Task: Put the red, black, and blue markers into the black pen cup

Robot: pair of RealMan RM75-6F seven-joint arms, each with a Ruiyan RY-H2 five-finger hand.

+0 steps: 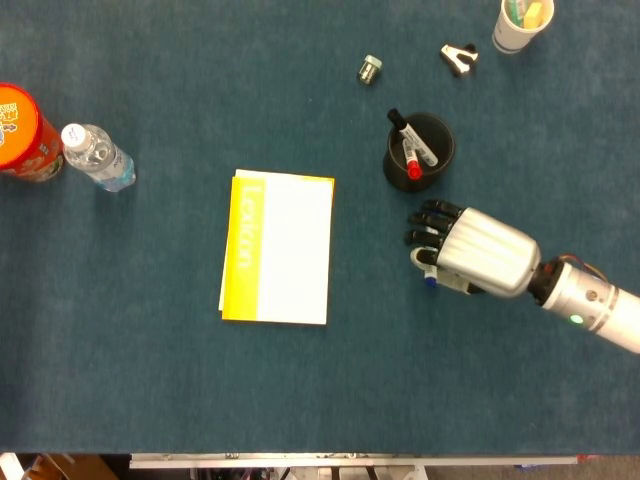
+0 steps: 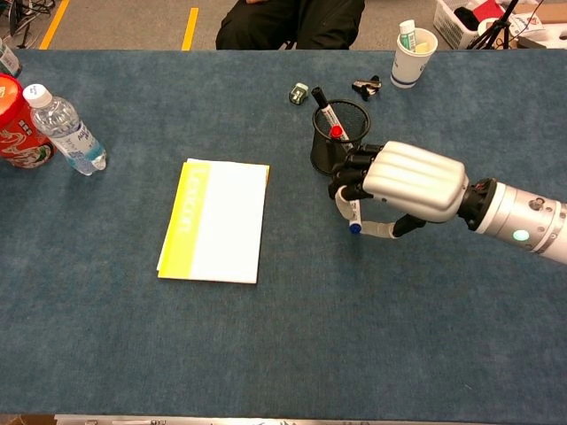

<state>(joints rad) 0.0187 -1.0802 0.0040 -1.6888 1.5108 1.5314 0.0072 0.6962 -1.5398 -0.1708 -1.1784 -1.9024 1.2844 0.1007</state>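
blue marker [image 2: 353,217] gripped in right hand [image 2: 403,186], white barrel plain in chest view only

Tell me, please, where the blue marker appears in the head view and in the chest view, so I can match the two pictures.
Head view: the blue marker shows only as a blue tip under the right hand, right of centre.
Chest view: the blue marker hangs in the right hand, blue cap lowest, right of centre.
Shared landmark: the black pen cup, just beyond the hand.

Red [image 1: 413,172], black markers [image 1: 398,124] in cup [image 1: 440,135]
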